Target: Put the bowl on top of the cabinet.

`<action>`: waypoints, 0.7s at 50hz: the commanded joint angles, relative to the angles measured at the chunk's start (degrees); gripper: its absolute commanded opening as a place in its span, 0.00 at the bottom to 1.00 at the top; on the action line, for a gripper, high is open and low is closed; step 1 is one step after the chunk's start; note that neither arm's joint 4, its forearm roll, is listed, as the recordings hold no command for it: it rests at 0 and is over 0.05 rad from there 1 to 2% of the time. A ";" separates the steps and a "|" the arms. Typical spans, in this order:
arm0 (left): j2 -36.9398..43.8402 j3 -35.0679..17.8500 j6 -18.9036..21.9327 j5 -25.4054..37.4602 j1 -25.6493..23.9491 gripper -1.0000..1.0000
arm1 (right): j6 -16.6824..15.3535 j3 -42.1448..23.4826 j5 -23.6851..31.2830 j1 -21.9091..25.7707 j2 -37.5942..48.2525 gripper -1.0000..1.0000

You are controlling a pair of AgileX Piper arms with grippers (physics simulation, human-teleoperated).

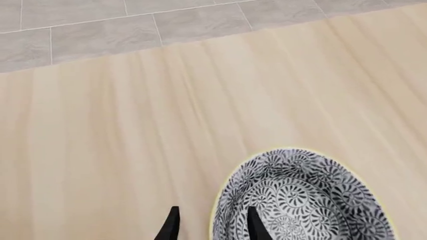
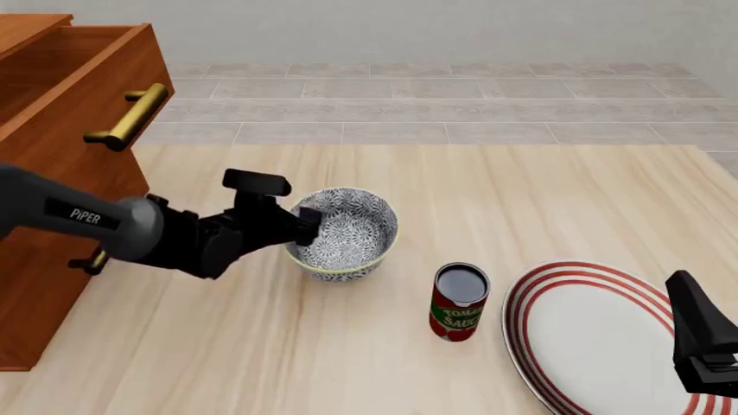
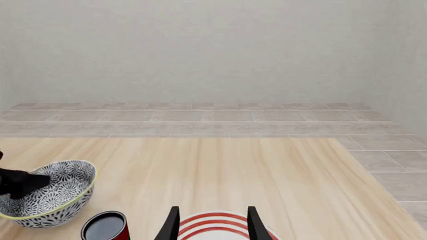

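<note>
The blue-grey patterned bowl stands upright on the table, a little right of the reddish-brown cabinet. My left gripper is open at the bowl's left rim. In the left wrist view one fingertip is inside the bowl, the other is outside, and the rim runs between them. My right gripper is open at the near right, over the plate's edge, holding nothing. The right wrist view also shows the bowl.
A tomato sauce can stands right of and nearer than the bowl. Beside it lies a white plate with red rings. The cabinet's top drawer with its brass handle is pulled out toward the table. A tiled floor lies beyond the table's far edge.
</note>
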 commanded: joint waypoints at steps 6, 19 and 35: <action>3.35 -2.31 0.66 3.18 0.17 1.00 | 0.00 0.00 0.00 -0.02 0.00 1.00; 3.56 -3.06 1.10 4.27 -0.66 0.00 | -0.01 0.00 0.00 0.00 0.00 1.00; -4.49 2.30 1.70 3.39 -0.48 0.00 | 0.00 0.00 0.00 0.01 0.00 1.00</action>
